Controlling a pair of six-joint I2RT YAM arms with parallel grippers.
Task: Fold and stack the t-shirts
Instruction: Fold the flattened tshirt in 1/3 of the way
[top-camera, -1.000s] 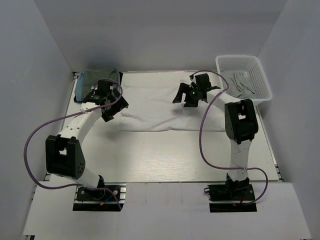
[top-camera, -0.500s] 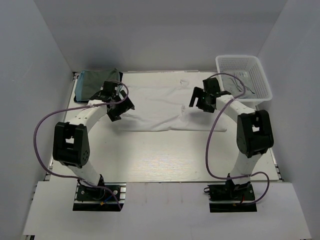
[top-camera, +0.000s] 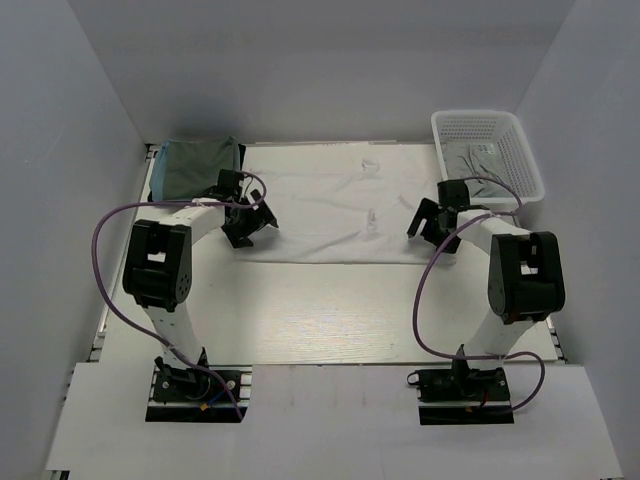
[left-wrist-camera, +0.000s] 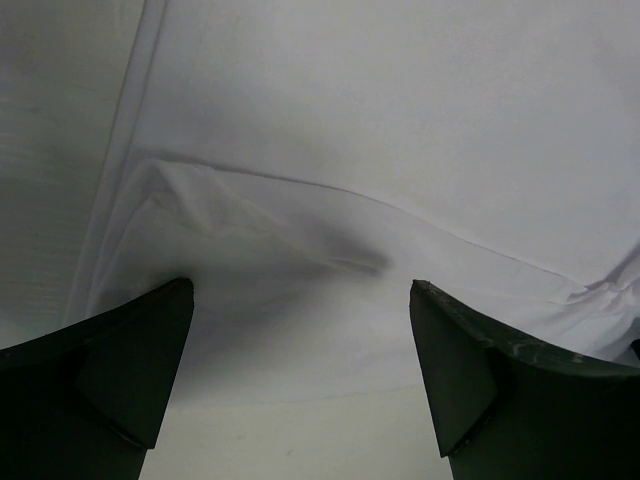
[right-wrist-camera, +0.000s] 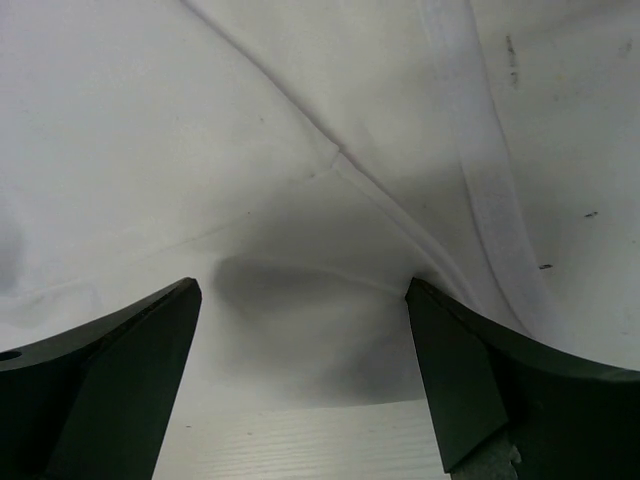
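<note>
- White t-shirt (top-camera: 330, 205) lies flat on the far half of the table (top-camera: 330, 310), long axis left-right.
- Left gripper (top-camera: 246, 222) is over its near-left corner and right gripper (top-camera: 431, 224) over its near-right corner, so each arm is nearest its own end.
- Both are spread wide, gripping nothing. In both wrist views a hem fold lies in the gap.
- My call: pinch straight down at both corners.

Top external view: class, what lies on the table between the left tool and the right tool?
Only the white t-shirt, spread flat, spans the stretch from the left tool to the right tool; the top external view shows this.
</note>
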